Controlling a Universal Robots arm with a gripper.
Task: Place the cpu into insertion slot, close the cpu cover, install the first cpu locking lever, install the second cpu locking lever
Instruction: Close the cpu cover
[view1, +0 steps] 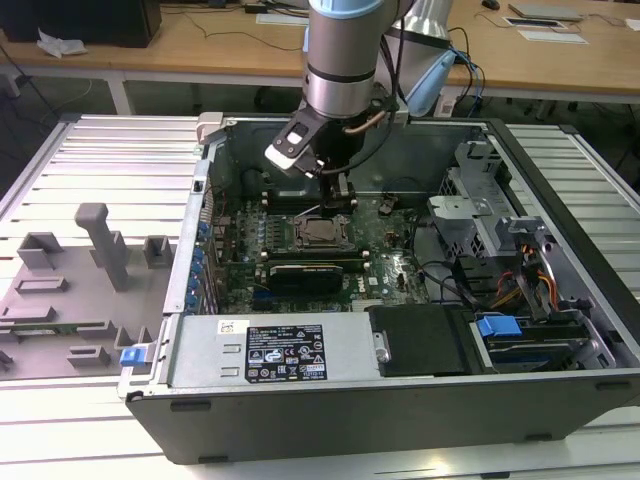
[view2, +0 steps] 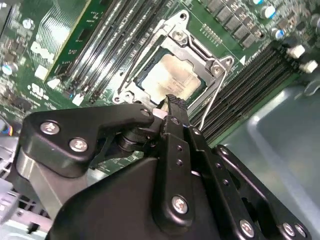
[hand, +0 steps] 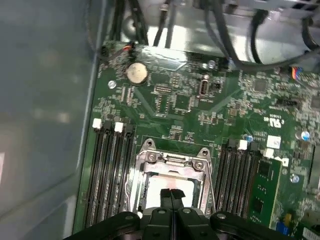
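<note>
Now, pincer (hand: 170, 194): fingers pressed together, nothing seen between them; the tip hangs just above the near edge of the slot in both wrist views.
Cpu (view2: 167, 75): lying flat in the slot, its pale top showing through the cover's window.
Slot (view2: 134, 80): mid-board inside the case (view1: 560, 395), with long black memory slots (hand: 107, 175) on either side.
Cover (hand: 172, 161): appears to be down over the cpu, its frame resting on the cpu's edges.
Lever (view2: 214, 95): thin wire beside the slot; it looks unlatched, though I cannot tell for sure.
Step, as I judge it: pressing the slot's metalwork down with the joined tip.
Doing it well: keep the tip on the frame or wire, never on the cpu's top. Push straight and slowly. Guide the wire under its hook without scraping the board (hand: 190, 100).
</note>
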